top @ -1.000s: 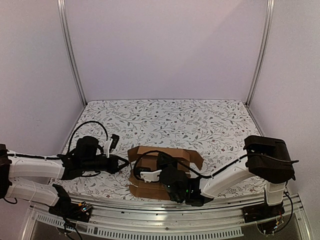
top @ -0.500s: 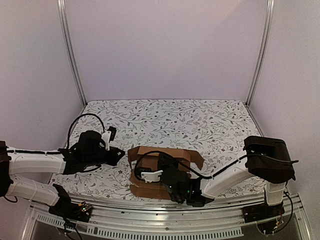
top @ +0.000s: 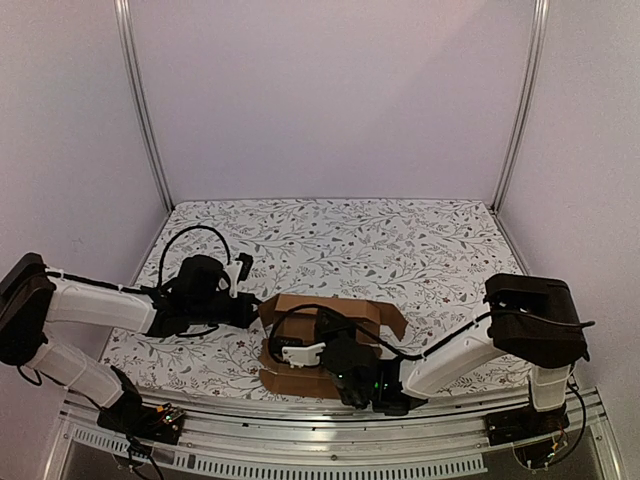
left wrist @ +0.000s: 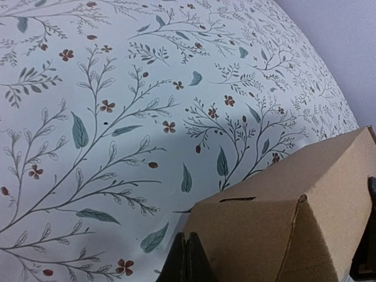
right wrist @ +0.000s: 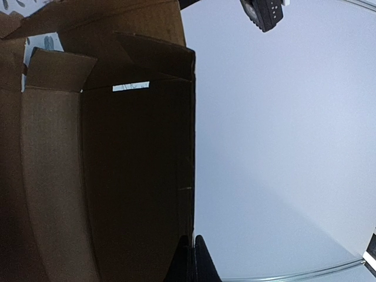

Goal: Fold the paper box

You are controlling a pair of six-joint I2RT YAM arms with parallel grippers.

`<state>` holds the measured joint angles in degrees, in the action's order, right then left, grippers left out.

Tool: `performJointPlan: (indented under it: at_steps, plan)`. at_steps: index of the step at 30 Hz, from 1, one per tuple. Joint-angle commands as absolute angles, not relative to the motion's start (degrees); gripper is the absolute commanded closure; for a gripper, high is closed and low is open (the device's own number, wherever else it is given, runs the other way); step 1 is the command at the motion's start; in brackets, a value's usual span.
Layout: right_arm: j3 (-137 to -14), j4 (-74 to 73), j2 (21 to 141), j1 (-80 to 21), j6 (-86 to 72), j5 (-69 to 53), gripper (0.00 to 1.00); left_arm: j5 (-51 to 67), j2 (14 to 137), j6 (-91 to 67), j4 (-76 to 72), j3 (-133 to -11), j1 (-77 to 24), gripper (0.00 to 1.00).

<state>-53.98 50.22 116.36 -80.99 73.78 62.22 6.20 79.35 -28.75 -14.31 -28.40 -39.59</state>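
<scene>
The plain brown cardboard paper box (top: 335,312), half-formed with its flaps raised, sits at lower centre of the top view on the floral-print tablecloth (top: 400,240). The left gripper (top: 256,312), fingers pressed together, is at its left corner. The right gripper (top: 285,350) pinches the box's far wall edge

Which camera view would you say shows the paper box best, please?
The top external view: it alone shows the paper box in its overall outline, with its flaps open. The left wrist view shows only one outer corner close up, and the right wrist view shows only the dark inside.
</scene>
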Motion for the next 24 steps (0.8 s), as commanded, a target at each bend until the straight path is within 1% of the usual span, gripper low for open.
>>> performJointPlan:
  at_steps: [1,9,24]
  plan:
    - [-53.88,51.68,118.03,-81.4,72.83,62.25,1.0,9.54,77.62,-28.83,-15.44,-27.7,-39.61,1.0]
    - [-54.18,51.16,118.38,-81.42,72.18,62.69,1.0,9.93,77.24,-29.57,-16.34,-26.31,-41.8,1.0]
    - [-54.4,43.26,118.04,-81.52,64.5,63.24,1.0,6.66,76.53,-31.88,-19.52,-22.96,-45.64,1.0]
